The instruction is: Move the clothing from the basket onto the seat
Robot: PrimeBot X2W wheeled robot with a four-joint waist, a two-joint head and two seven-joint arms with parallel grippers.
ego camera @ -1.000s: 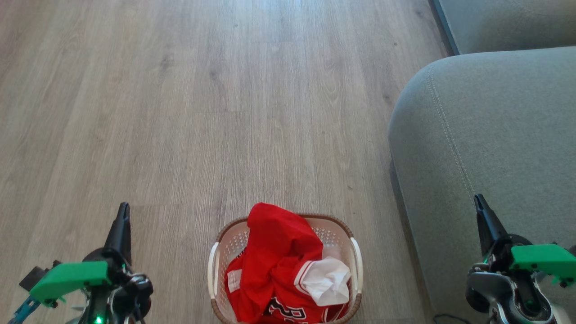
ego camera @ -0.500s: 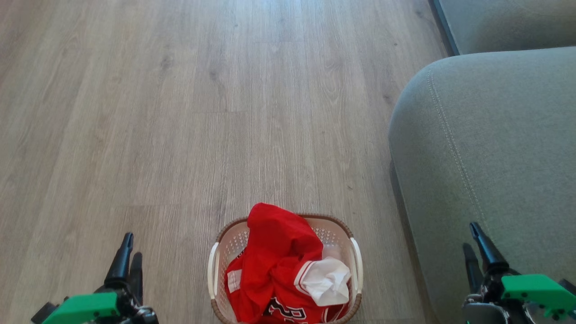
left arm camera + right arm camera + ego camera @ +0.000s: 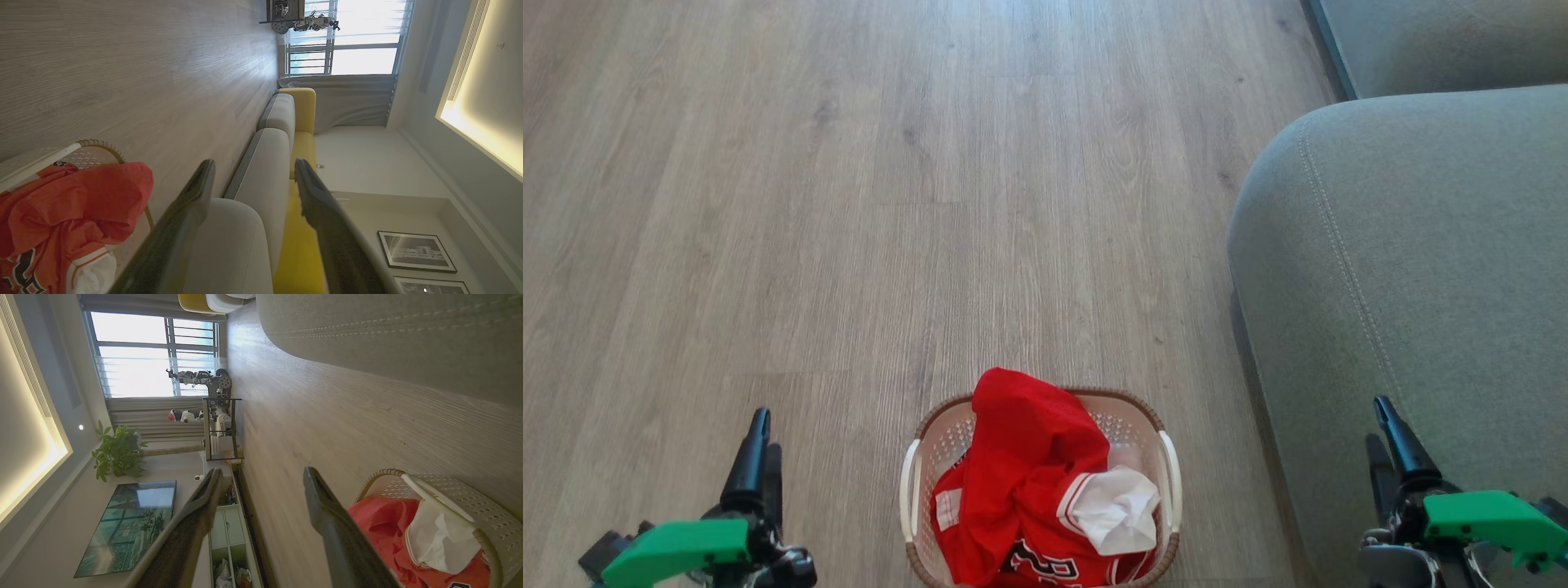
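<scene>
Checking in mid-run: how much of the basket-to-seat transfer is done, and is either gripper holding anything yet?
Nothing has been moved. The clothing lies heaped in the basket on the floor, and the visible part of the seat carries no garment. Nothing is in hand: the left gripper and right gripper are open and empty, flanking the basket. Grasping, lifting and placing all remain.

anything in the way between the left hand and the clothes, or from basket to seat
Nothing visible. Just floor lies between the left hand and the clothing, which is heaped above the rim of the basket, and between basket and seat.
</scene>
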